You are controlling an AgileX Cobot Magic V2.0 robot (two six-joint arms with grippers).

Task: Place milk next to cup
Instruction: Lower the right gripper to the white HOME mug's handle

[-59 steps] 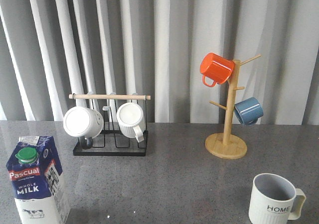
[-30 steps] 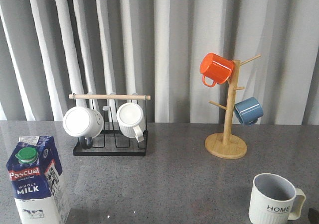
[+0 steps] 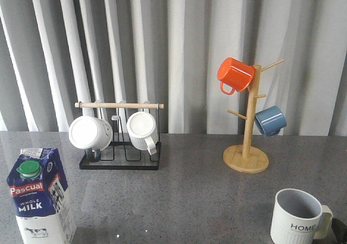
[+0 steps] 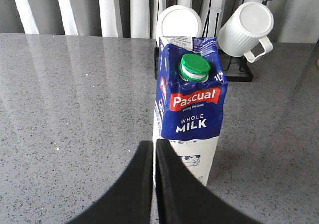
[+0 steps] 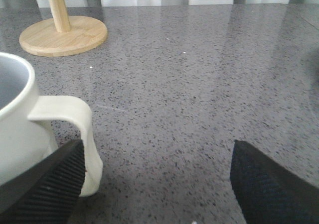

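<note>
Beside cup [image 3: 295,218], right tool [image 3: 340,230] mostly cropped.

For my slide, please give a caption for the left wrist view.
Shut left tool just before the upright milk.

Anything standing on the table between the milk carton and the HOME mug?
No. In the front view, only bare grey tabletop lies between the milk carton and the HOME mug; the black mug rack sits further back.
</note>
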